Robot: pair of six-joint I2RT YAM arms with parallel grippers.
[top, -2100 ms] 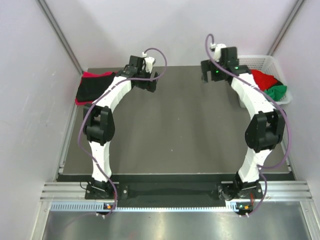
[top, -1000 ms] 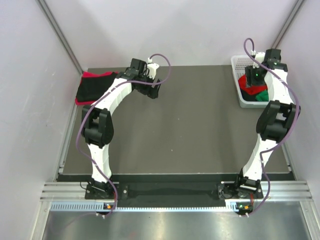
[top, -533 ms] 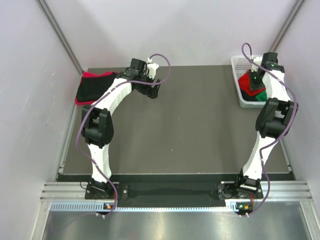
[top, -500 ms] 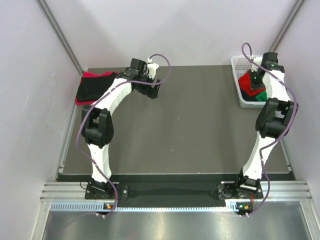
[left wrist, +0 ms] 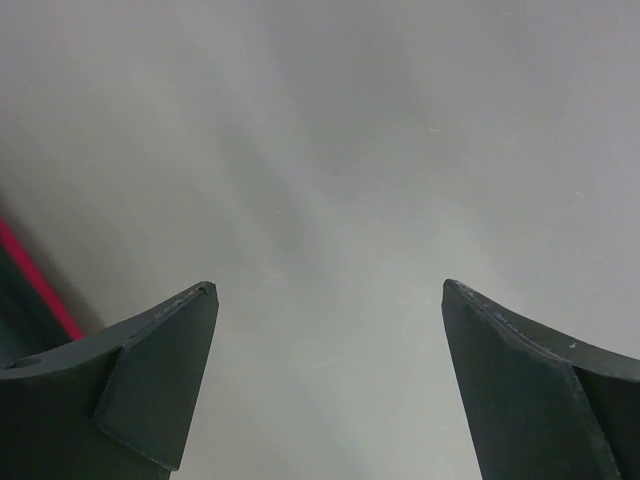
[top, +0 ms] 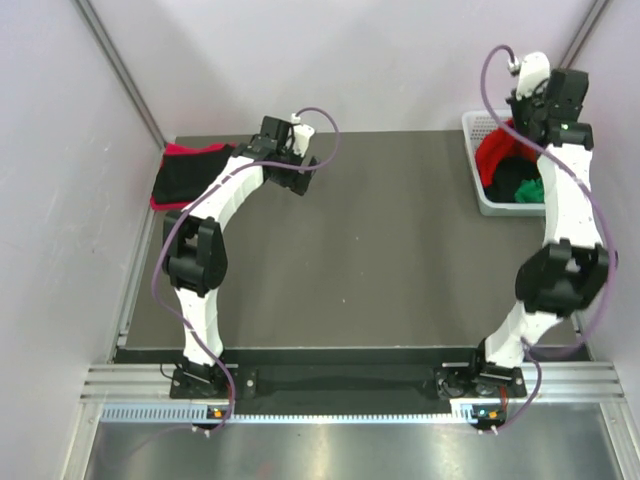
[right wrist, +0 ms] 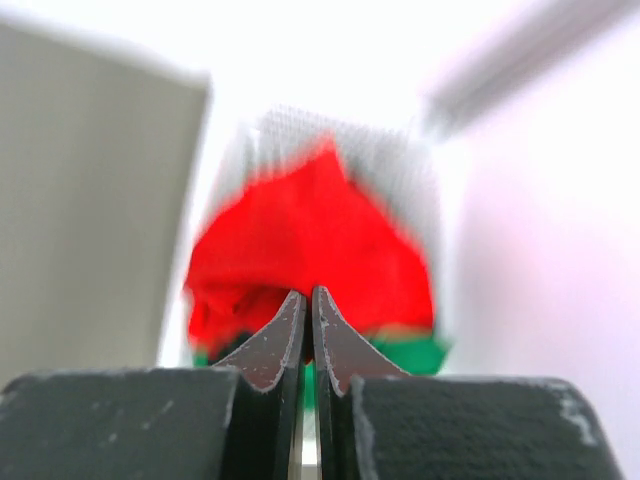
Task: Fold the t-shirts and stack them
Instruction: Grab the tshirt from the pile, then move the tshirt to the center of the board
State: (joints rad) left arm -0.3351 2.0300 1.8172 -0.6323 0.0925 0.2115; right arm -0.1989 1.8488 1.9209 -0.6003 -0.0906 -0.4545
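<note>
1. The red shirt is bright, plain and soft; it is bunched into a crumpled mound in the basket, and a peak of it is drawn up towards the right gripper.
2. The green shirt lies crumpled under and beside it, at the basket's near end; in the right wrist view a green strip shows under the red mound.
3. The right gripper has its fingers pressed together, with a fold of the red shirt pinched at the tips; it hangs above the basket's far end.
4. The black shirt lies folded flat on the pink-red shirt at the table's far left corner; pink-red cloth shows along the far and near sides of the stack.
5. The left gripper is spread wide and holds nothing; it hangs over the table's far edge, near the stack but apart from it; its wrist view shows the fingers well apart over bare grey table, with a red edge at the left.
6. The white lattice basket stands in the table's far right corner, close to the right wall; pale walls close in the left, far and right edges; dark tabletop runs from the stack to the basket.
</note>
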